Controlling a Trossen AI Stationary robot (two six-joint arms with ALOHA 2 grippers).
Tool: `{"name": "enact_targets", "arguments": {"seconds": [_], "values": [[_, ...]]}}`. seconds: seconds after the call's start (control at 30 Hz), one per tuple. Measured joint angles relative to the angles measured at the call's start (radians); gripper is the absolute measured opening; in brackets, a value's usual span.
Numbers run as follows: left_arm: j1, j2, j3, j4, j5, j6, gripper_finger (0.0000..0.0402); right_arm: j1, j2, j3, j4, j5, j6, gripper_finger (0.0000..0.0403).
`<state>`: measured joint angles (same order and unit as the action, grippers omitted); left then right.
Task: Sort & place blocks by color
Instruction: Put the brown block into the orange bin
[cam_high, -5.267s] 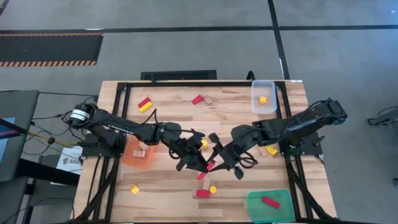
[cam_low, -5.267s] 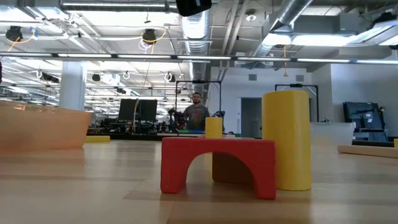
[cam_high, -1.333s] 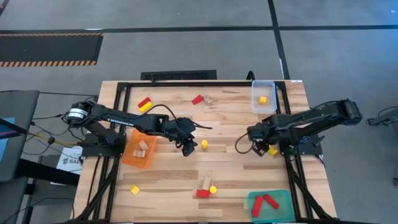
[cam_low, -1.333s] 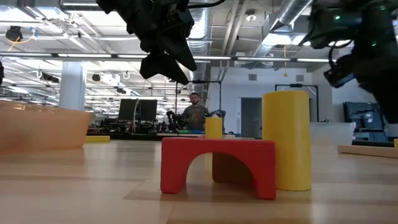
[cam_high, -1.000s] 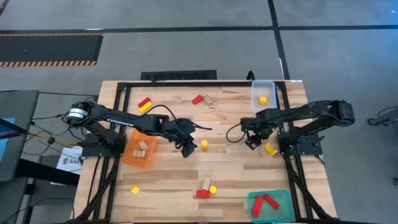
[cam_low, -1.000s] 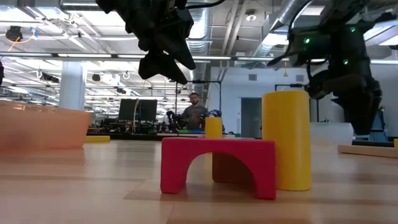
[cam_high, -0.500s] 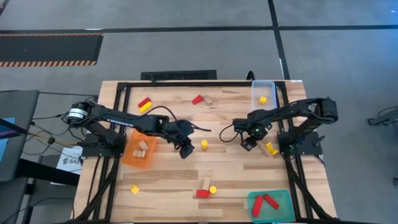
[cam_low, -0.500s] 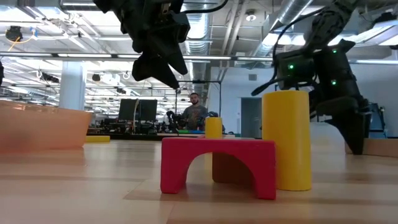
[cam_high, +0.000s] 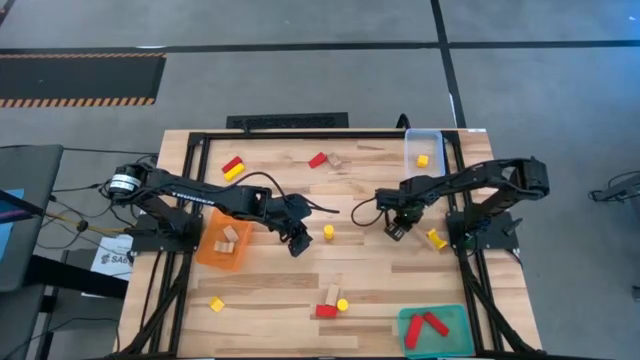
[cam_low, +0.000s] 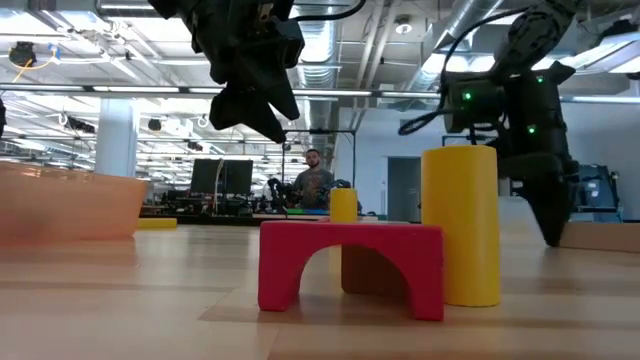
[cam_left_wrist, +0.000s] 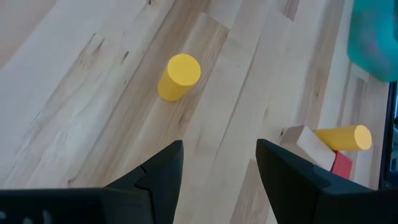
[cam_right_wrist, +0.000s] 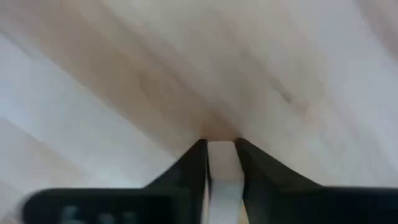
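– Orange tray (cam_high: 212, 255) on the left side, with pale wood blocks (cam_high: 227, 240) in it. What's beside it?
– The left gripper (cam_high: 297, 242), above the table (cam_high: 370, 280). Its fingers (cam_left_wrist: 163, 171) stand well apart with nothing between them.
– And the nearest block?
– A yellow cylinder (cam_high: 328, 232), upright on the table just past those fingertips, not touched.
– Further right?
– The right gripper (cam_high: 394, 230), tipped down close to the bare boards. Whether it grips anything, I cannot tell.
– Anything near it?
– A yellow block (cam_high: 436, 240) lies just to its right. Beyond that, at the far corner, a clear tray (cam_high: 424, 172) holds a yellow cube (cam_high: 422, 160).
– And the near edge?
– A red arch (cam_low: 350, 265), a wood piece and a yellow cylinder (cam_low: 460, 225) are clustered; a green tray (cam_high: 447, 318) holds two red blocks (cam_high: 425, 325).
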<state>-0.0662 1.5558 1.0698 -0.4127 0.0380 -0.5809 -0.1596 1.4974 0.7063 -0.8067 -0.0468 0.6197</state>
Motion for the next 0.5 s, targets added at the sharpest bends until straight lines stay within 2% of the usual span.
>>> {"name": "enact_targets", "arguments": {"seconds": [0.1, 0.2, 0.3, 0.5], "values": [[0.0, 0.0, 0.0, 0.001, 0.0, -0.012, 0.0189, 0.006, -0.037, 0.0, 0.018, -0.001, 0.0, 0.0042], [0.0, -0.002, 0.0, 0.002, -0.014, -0.05, 0.0189, 0.025, -0.089, 0.003, 0.051, -0.011, 0.015, 0.0043], [-0.023, -0.05, 0.0, 0.008, -0.121, -0.091, 0.0189, 0.041, -0.142, 0.026, 0.044, -0.019, 0.035, 0.0044], [-0.129, -0.203, -0.005, 0.045, -0.396, -0.106, 0.0189, 0.076, -0.262, 0.13, 0.078, -0.005, 0.054, 0.0046]]}}
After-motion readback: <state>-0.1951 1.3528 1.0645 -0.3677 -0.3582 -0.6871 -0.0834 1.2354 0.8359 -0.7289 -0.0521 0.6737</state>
